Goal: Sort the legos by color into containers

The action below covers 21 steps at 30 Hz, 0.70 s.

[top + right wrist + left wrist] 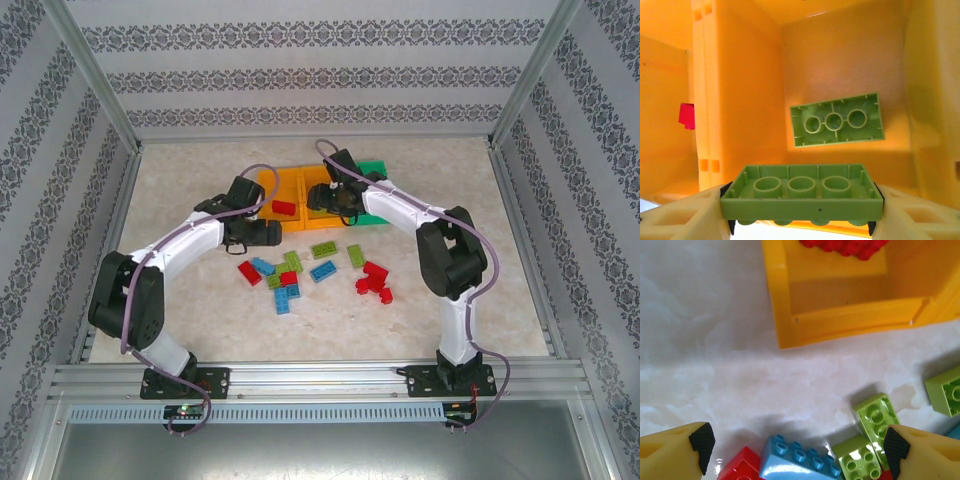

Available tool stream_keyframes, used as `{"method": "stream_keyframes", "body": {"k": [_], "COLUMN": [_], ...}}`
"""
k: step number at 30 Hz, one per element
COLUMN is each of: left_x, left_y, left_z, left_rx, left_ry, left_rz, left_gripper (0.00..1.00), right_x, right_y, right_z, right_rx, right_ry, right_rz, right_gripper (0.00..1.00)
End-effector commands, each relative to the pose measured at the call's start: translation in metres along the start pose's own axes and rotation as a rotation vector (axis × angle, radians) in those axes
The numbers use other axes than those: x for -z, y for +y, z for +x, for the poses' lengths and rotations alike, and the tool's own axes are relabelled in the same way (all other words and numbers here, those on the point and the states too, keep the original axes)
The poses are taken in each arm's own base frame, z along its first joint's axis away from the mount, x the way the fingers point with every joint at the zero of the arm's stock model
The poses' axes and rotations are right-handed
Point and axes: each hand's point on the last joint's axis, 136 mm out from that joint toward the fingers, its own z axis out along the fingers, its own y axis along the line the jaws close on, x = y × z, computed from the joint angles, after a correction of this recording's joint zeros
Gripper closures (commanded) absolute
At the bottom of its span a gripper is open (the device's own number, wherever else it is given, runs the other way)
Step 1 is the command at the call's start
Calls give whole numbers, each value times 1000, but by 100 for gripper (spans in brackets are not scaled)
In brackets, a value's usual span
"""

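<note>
Lime-green studded plastic brick [801,192] clenched end to end by right fingers [685,215].
It hangs underside-up over a glossy orange-yellow plastic bin [840,55] holding another lime brick [836,120]; left fingers [925,450], spread and empty, hover above loose bricks [800,457] on the marbled bench [715,340].

Marbled table [330,330] inside patterned walls [300,60] and aluminium frame [320,375].

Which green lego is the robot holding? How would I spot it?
Look to the back of the table, where the right gripper hangs over the middle orange-yellow bin. The lime green lego is pinched lengthwise between its fingers. Its twin lies loose inside the bin, gripped by nothing.
</note>
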Motion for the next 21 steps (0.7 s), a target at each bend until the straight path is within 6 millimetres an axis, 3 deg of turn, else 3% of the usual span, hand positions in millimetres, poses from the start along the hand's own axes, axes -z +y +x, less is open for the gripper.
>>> {"method": "stream_keyframes", "body": {"k": [1, 9, 21], "left_x": [4, 2, -11], "left_y": [-10, -7, -6], "left_z": [15, 37, 53], "left_rx": [-109, -245, -356], "left_ry": [19, 60, 131], "left_rz": [11, -13, -24], "left_gripper": [10, 11, 14], "right_x": [-9, -4, 14], "right_y": [0, 7, 20], "right_z": [-7, -7, -6], "right_rx": [-40, -44, -37], "right_ry": [3, 4, -16], "right_rz": [-6, -31, -69], "right_gripper": [30, 24, 22]}}
